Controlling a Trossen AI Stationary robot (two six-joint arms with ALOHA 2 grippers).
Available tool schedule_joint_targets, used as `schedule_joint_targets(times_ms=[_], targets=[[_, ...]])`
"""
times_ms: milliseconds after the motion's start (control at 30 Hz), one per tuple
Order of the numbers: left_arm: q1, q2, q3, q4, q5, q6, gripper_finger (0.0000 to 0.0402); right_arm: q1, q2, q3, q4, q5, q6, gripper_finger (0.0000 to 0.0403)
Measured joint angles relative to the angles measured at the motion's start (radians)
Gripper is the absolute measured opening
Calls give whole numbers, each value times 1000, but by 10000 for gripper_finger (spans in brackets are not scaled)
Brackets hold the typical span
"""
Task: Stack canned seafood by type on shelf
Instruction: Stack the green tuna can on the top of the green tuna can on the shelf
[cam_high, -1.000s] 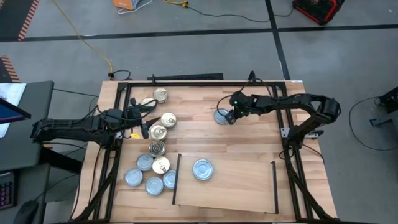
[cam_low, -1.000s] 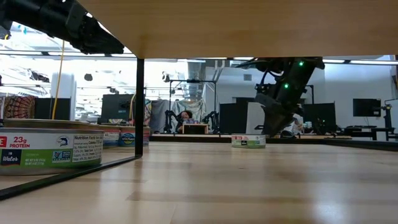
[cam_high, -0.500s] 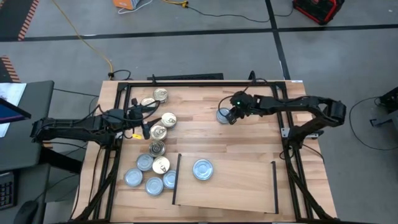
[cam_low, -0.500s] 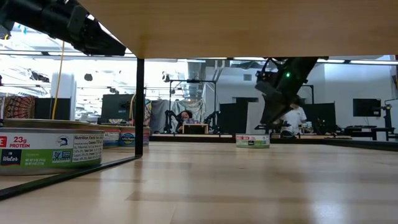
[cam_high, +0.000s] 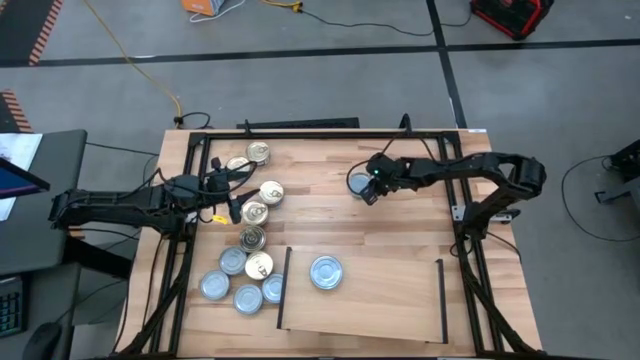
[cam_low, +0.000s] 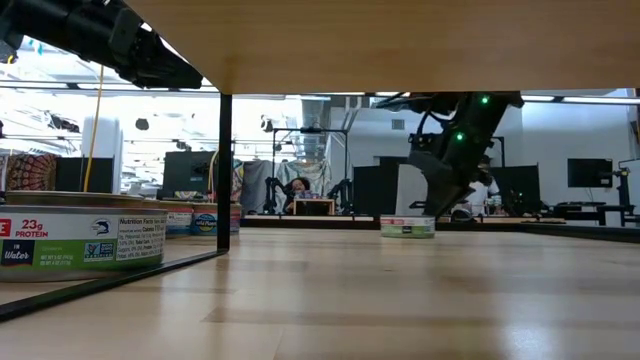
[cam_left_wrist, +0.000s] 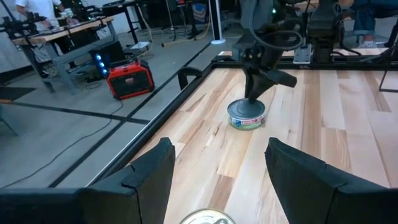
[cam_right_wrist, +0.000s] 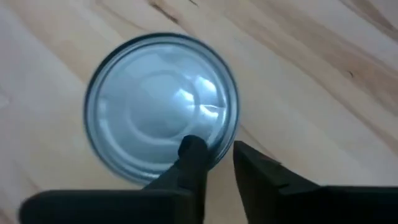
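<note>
So far one silvery-blue round tin (cam_high: 325, 272) sits on the pale wooden shelf (cam_high: 390, 300); right gripper (cam_high: 368, 192) is closing on another's (cam_high: 357, 183) rim, left gripper (cam_high: 228, 194) stands partly open

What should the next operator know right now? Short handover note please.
Right gripper: closing on the rim of a lone silvery-blue tin at the table's far middle; tin on the tabletop, not lifted.
Left gripper: open, empty, among the gold-lid tins at the left.
Shelf: one silvery-blue tin on shelf, nothing stacked on it.
Left to do: carry the lone tin over, then the cluster of loose tins beside the shelf's left edge.
</note>
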Motion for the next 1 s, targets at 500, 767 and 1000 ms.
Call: schedule_joint_targets(times_ms=[500,767,1000], targets=[[0,0,0,-1,0,-10,239,-24,18,-12,-171,31,57,25],[0,0,0,0,0,-10,239,-33,11,-25,-160,45,73,24],[0,1,0,-2,1,-6,239,-26,-64,-25,-180,71,51,45]])
